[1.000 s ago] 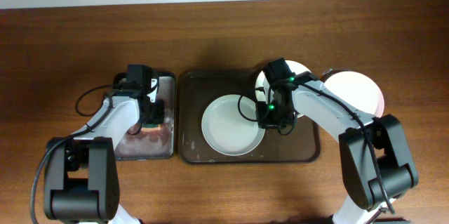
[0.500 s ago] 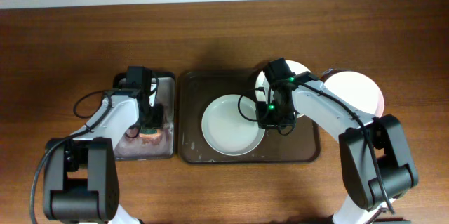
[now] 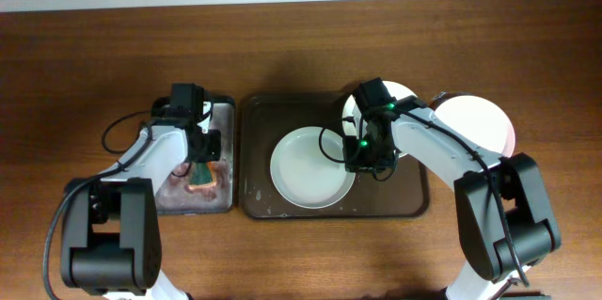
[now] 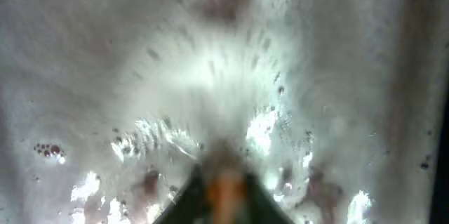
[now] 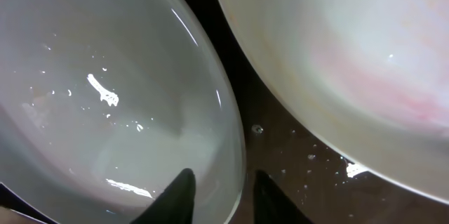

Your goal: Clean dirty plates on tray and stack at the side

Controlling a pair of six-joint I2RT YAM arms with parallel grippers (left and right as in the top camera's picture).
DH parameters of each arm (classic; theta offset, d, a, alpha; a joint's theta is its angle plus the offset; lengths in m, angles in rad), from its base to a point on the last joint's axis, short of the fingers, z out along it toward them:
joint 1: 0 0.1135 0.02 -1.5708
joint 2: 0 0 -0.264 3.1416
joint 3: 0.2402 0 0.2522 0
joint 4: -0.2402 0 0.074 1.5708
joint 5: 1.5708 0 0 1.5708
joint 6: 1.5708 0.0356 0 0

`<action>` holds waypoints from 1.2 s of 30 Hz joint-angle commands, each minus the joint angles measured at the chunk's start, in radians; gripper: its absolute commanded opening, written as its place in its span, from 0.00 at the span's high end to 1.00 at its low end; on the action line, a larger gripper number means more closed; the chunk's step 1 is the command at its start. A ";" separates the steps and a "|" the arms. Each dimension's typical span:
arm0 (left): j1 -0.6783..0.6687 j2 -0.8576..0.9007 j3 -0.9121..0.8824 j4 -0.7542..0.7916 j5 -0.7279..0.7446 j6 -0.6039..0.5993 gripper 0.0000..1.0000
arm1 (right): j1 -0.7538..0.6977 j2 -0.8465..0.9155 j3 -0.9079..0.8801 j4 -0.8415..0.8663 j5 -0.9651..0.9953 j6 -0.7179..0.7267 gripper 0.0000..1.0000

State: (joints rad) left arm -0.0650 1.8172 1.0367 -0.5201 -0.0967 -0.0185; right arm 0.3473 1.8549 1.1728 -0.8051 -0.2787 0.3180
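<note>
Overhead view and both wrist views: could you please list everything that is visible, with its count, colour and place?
table: one, brown wood, under everything.
brown tray: one, dark brown, middle of the table.
plates: three, white to pale green; this one in the brown tray, another at its far right corner, the last on the table to the right.
metal tray: one, grey, wet, left of the brown tray.
sponge: one, orange, over the metal tray.
arms: two, black and white, near edge.
left gripper: closed on the sponge.
right gripper: astride the middle plate's rim.
</note>
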 commanded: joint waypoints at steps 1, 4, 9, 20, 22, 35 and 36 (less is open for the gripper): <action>0.003 -0.035 0.080 -0.081 0.006 0.000 0.31 | -0.006 0.003 -0.008 0.018 0.002 0.005 0.69; 0.002 -0.054 0.085 -0.213 0.006 -0.001 0.32 | -0.006 0.005 -0.008 0.032 0.002 0.005 0.68; 0.002 -0.050 -0.037 -0.224 0.006 -0.018 0.35 | -0.006 0.007 -0.008 0.036 0.001 0.005 0.69; 0.003 -0.074 -0.020 -0.179 -0.039 -0.019 0.34 | -0.006 0.007 -0.008 0.035 0.001 0.005 0.69; 0.003 -0.087 -0.016 -0.180 -0.039 -0.019 0.30 | -0.006 0.007 -0.008 0.036 0.002 0.005 0.68; 0.002 -0.139 -0.017 -0.188 0.101 -0.019 0.26 | -0.006 0.065 0.001 0.056 -0.054 0.004 0.96; 0.002 -0.139 -0.017 -0.189 0.101 -0.019 0.26 | -0.007 0.051 0.006 0.048 -0.053 0.004 0.96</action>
State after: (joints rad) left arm -0.0650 1.6966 1.0065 -0.7074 -0.0105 -0.0425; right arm 0.3462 1.9125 1.1732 -0.7444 -0.3153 0.3183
